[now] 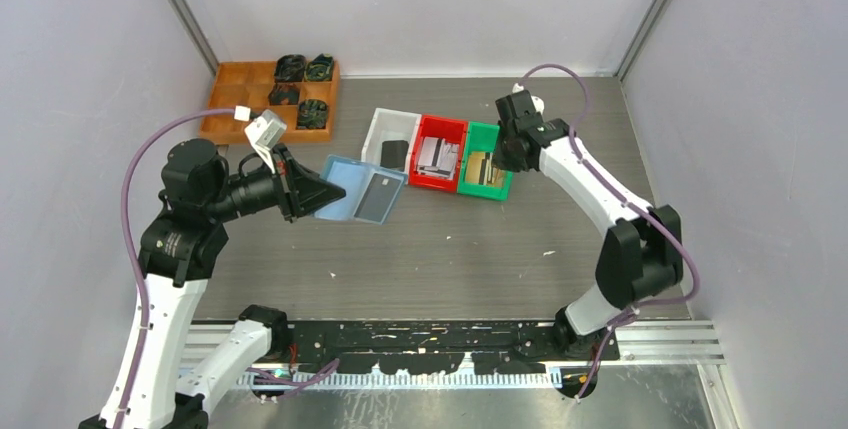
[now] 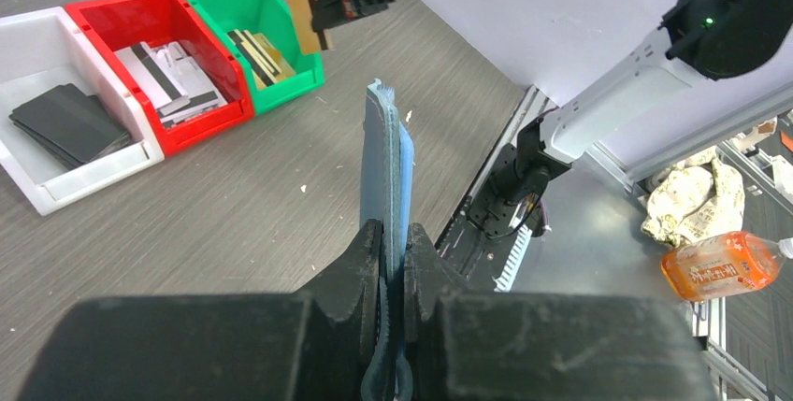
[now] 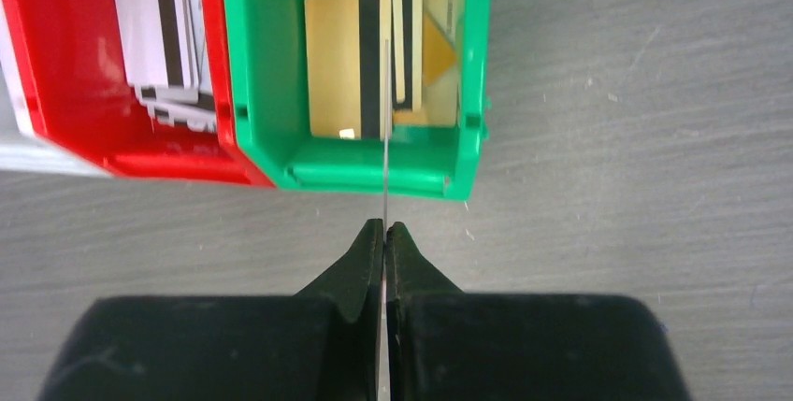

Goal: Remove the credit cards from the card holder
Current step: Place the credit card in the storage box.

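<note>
left claw (image 2: 393,233): clenching hard on one edge of the holder (image 2: 382,167), keeping it up off the desk (image 1: 450,249), spread open just left of the white bin (image 1: 377,129)
right claw (image 3: 384,229): pinching a single tan card (image 2: 301,13) edge-on, hovering right above the green bin (image 3: 355,179)
risk 1: that card is only being nipped along a thin strip. If the claw is letting go while sitting over the bin's near wall, I'm guessing the card is clipping the rim and ending up on the desk.
risk 2: the holder is soft and only being gripped at one side. Any tug on it is probably twisting it or sliding it out of the left claw.
risk 3: a dark card (image 1: 378,197) is showing in the open holder. With the holder tilting, it could be slipping out on its own.
holders: one
cards in claws: one, on the right
cards in holder: one showing; can't tell if more are hiding
bins: three (white, red (image 1: 425,181), green)
gold cards (image 3: 341,64) in green bin: four-ish; they're overlapping, so not sure
red bin: a pile of white striped cards (image 3: 154,18), too stacked for counting
arms: two
</note>
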You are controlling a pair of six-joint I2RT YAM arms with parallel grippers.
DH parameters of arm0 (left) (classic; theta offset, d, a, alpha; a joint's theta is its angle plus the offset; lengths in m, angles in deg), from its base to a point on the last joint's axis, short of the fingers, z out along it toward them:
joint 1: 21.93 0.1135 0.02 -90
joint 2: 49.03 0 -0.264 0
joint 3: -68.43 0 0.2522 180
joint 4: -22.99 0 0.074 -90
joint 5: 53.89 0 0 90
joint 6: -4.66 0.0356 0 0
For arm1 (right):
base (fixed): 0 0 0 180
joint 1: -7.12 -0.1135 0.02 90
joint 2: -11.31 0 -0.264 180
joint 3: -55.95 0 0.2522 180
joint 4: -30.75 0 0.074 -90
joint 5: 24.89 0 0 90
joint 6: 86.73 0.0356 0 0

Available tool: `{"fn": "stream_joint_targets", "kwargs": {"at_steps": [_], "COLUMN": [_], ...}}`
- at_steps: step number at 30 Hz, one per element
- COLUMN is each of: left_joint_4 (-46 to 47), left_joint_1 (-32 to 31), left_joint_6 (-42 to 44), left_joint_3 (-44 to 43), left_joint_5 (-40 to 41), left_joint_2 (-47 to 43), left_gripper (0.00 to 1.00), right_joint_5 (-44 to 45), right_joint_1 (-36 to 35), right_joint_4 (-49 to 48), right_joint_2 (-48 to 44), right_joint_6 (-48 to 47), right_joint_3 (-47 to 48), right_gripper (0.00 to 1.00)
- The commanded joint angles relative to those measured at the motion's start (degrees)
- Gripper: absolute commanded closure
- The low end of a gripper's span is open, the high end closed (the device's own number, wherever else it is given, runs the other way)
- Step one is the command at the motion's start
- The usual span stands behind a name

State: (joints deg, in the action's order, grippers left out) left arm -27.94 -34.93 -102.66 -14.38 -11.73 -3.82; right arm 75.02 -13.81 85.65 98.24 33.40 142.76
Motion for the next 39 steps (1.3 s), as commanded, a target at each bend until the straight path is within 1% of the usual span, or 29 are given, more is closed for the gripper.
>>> {"fn": "stream_joint_targets", "kwargs": {"at_steps": [1, 5, 9, 17, 18, 20, 22, 25, 27, 28, 31, 34, 36, 37, 39], "left_joint_4": [2.16, 3.07, 3.1, 3.32, 3.25, 3.33, 3.54, 3.98, 4.39, 4.53, 4.91, 5.31, 6.42, 7.26, 9.8], "left_joint_1": [0.24, 0.25, 0.23, 0.18, 0.24, 0.19, 0.24, 0.25, 0.24, 0.25, 0.24, 0.23, 0.2, 0.24, 0.23], "left_joint_6": [0.29, -1.19, -1.09, -1.03, -1.0, -1.05, -1.17, -1.68, -2.15, -2.31, -2.45, -2.66, -3.67, -4.69, -7.53], "left_joint_3": [-1.05, -0.31, -0.31, -0.21, -0.2, -0.33, -0.46, -0.77, -0.82, -0.89, -1.12, -1.55, -1.65, -1.57, -1.31], "left_joint_5": [-2.51, -3.35, -3.41, -3.75, -3.86, -4.05, -4.34, -4.69, -4.88, -4.98, -4.99, -5.14, -5.96, -6.56, -8.09], "left_joint_2": [-1.21, -1.74, -2.25, -2.49, -2.45, -2.5, -2.42, -2.41, -2.41, -2.41, -2.5, -2.42, -2.35, -2.28, -2.19], "left_gripper": [1.0, 1.0, 1.0, 1.0, 1.0, 1.0, 1.0, 1.0, 1.0, 1.0, 1.0, 1.0, 1.0, 1.0, 1.0], "right_joint_5": [2.05, -1.43, -3.88, -7.06, -6.72, -5.85, -4.28, -2.03, -2.06, -2.17, -2.79, -8.06, -17.6, -24.88, -35.86], "right_joint_1": [1.13, 1.57, 1.69, 1.86, 1.86, 1.91, 1.9, 1.87, 1.86, 1.88, 1.65, 0.44, -0.65, -1.35, -2.7], "right_joint_4": [-4.77, -8.57, -9.68, -11.94, -11.9, -11.89, -10.85, -10.29, -10.88, -11.05, -10.58, -12.09, -15.65, -19.28, -26.43], "right_joint_2": [5.64, 11.72, 16.57, 20.86, 20.99, 20.85, 20.53, 18.36, 15.53, 13.9, 7.7, -0.06, -5.72, -8.52, -15.29], "right_joint_6": [-0.84, -0.22, 0.0, 0.85, 0.93, 0.98, 1.32, 2.26, 2.76, 3.01, 3.92, 4.87, 6.07, 7.07, 9.38], "right_joint_3": [6.46, 8.68, 11.73, 12.54, 12.24, 11.51, 11.15, 10.27, 8.92, 8.45, 7.52, 4.92, 2.01, -0.1, -4.9], "right_gripper": [0.99, 0.99, 0.99, 0.99, 0.98, 0.85, 0.66, 0.43, 0.3, 0.27, 0.22, 0.21, 0.21, 0.21, 0.21]}}
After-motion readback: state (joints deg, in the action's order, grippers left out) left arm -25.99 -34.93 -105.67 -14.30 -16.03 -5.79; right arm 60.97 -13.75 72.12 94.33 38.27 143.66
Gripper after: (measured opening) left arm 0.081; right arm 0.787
